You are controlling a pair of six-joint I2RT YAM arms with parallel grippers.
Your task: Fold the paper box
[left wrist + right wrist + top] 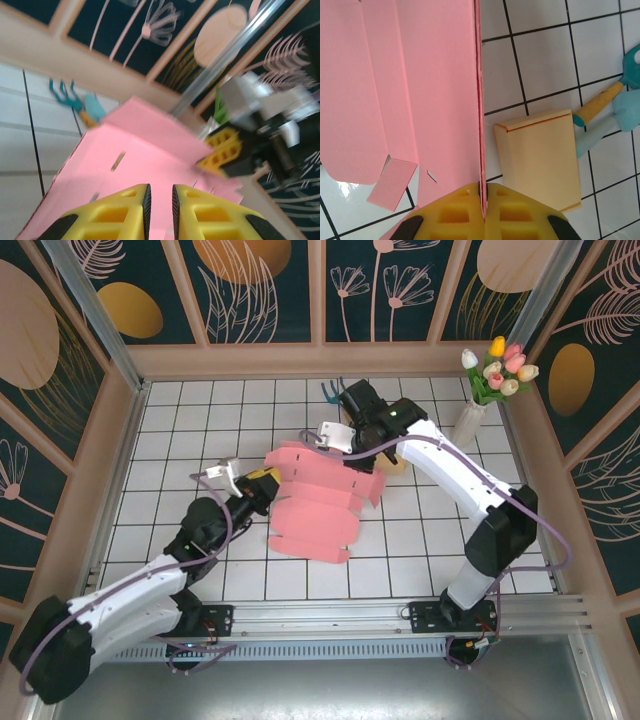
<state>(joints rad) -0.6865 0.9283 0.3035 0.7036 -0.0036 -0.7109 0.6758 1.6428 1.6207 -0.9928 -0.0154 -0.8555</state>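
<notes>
Right wrist: we are clamping the right gripper (482, 195) on an edge of the flat pink paper box (430, 80) mid-way across the white tiled worktop (200, 420). The left gripper (160, 200) is nearly together, but we cannot tell if it is gripping. We are advising pulling taut while creasing.

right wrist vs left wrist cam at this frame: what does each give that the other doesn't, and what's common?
Right wrist: the right gripper shut on the edge of the paper box, and a tan folded carton lying on the tiles beside it.
Left wrist: the left gripper, fingers close together over the paper box; the flowered wall panels; a metal post; the right gripper seen from outside, pinching the far edge.
Shared: the paper box, the tiles, teal garden tools.
</notes>
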